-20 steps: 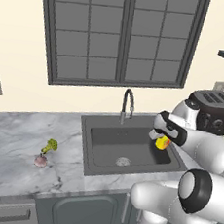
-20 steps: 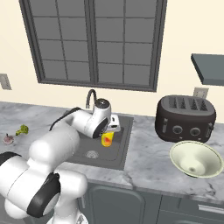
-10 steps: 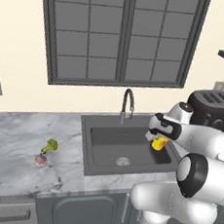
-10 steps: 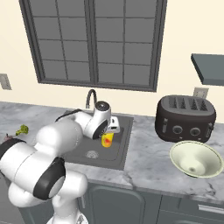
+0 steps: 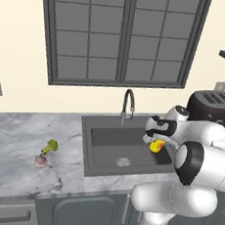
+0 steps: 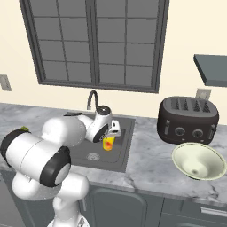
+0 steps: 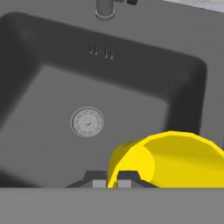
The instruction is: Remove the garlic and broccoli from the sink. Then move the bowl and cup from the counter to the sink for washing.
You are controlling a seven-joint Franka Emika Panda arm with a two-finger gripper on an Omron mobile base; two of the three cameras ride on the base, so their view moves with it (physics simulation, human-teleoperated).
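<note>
I see the gripper (image 5: 154, 138) clamped on the cup's (image 5: 156, 146) rim at right of center, holding it over the sink (image 5: 111, 154), drain disc (image 7: 87, 122) left of it below.

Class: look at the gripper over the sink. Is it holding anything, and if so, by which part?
The gripper is shut on the yellow cup, pinching its rim wall, and holds it above the sink.
</note>
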